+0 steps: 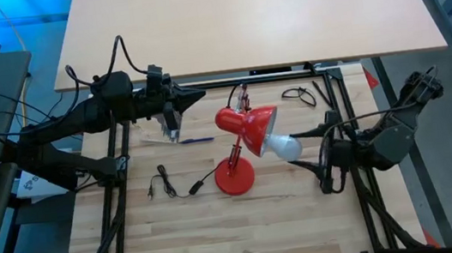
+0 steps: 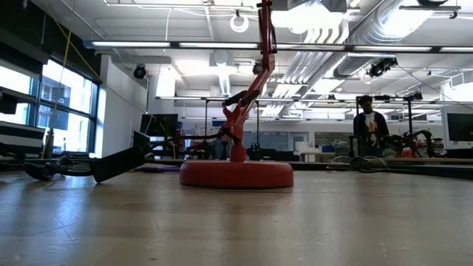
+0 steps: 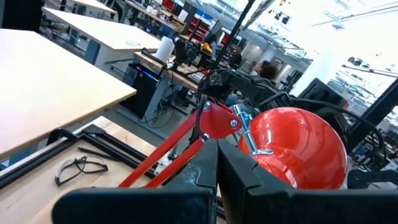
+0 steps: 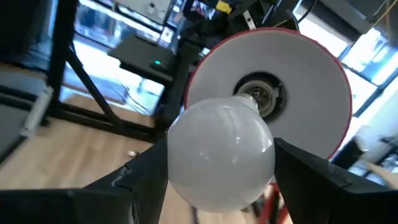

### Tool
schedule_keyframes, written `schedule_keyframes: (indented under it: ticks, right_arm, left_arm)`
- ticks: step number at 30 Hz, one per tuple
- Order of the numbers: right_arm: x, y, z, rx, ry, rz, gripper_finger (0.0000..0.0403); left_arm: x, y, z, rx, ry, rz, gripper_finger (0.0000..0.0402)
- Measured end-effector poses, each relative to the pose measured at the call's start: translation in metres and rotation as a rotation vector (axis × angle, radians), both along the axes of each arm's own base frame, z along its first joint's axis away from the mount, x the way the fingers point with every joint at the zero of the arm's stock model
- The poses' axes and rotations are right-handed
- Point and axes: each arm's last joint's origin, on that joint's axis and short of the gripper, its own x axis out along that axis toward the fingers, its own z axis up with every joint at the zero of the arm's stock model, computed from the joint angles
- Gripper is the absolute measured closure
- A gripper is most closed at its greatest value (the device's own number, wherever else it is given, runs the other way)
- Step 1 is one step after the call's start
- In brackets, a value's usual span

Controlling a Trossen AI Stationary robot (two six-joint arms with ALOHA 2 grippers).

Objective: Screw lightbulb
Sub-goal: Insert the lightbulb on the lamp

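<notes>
Now lining lightbulb (image 4: pixel 221 152), pinched in right gripper (image 4: pixel 211 168), with shade socket (image 4: pixel 261 96) at frame center; left gripper (image 1: pixel 188 99) pressed shut, upper left.

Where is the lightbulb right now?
In the high view the lightbulb sits right of table centre, at the mouth of the red lamp's shade, held between the right gripper's fingers with its base just at the socket.
</notes>
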Motion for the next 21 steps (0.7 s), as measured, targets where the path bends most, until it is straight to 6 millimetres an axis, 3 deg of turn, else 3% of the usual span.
schedule_keyframes:
  ticks: [7,14,21]
  right_arm:
    - [-0.019,-0.017,0.015,0.206,-0.076,0.090,0.0153]
    - [-0.031,-0.028,0.016,0.237,-0.045,0.129,0.0153]
    - [-0.031,-0.028,0.023,0.433,-0.120,0.152,0.0153]
  left_arm:
    - [-0.001,-0.003,0.001,0.038,-0.001,-0.107,0.0402]
    - [-0.001,-0.007,-0.002,0.118,0.035,-0.154,0.0401]
    - [-0.012,-0.009,-0.002,0.183,0.076,-0.190,0.0401]
